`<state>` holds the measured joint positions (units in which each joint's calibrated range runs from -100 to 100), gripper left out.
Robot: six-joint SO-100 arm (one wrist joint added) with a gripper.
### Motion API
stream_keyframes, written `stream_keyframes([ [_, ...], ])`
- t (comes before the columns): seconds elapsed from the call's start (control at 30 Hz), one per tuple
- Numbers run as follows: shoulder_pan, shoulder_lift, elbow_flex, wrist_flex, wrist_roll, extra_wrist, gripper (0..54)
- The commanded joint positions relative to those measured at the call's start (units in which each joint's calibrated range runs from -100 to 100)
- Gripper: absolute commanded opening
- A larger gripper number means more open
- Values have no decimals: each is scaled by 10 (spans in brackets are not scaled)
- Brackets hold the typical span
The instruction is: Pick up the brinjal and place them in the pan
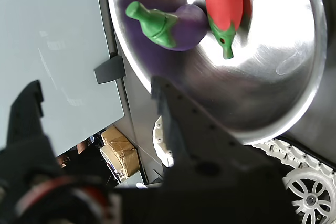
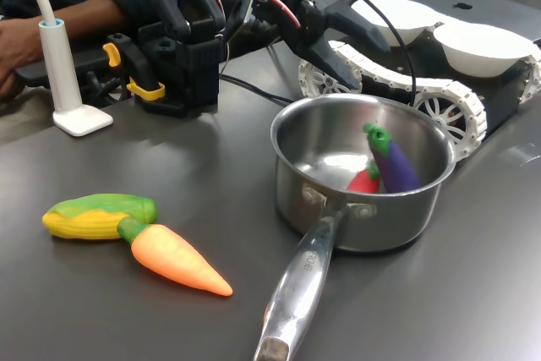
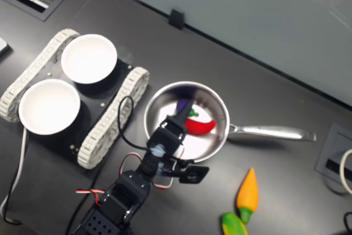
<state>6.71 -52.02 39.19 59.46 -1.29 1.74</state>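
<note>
The brinjal [image 2: 396,165] lies inside the pan [image 2: 292,171], tilted up beside a red chilli [image 2: 363,182] — its green stem cap [image 2: 377,136] raised toward the rim, its purple body sloping down to the pan floor. In the first exterior view the long axis runs steeply, cap uppermost and tilted slightly to the first exterior view's left. The gripper [image 1: 100,124] is poised above the pan's rim with its jaws spread and nothing between them. The brinjal looks light, matte and somewhat soft, so it should yield slightly rather than slip; if regrasped, the mid-body, across the long axis, seems the best hold. A carrot [image 2: 177,261] and a corn cob [image 2: 97,216] lie on the counter [image 2: 127,310], well apart from the pan.
</note>
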Motion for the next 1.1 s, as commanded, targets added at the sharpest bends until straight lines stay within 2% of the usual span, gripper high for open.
stream_keyframes([
  [0.0, -12, -56, -70, 28, 1, -2, 383],
  [0.07, -14, -61, -76, 37, -3, -4, 407],
  [0.33, -13, -79, -82, 46, 6, -7, 412],
  [0.73, -7, -120, -65, 34, 11, -7, 387],
  [0.9, -1, -143, -47, 17, 20, -7, 267],
  [1.07, -3, -171, -46, 15, 42, -7, 115],
])
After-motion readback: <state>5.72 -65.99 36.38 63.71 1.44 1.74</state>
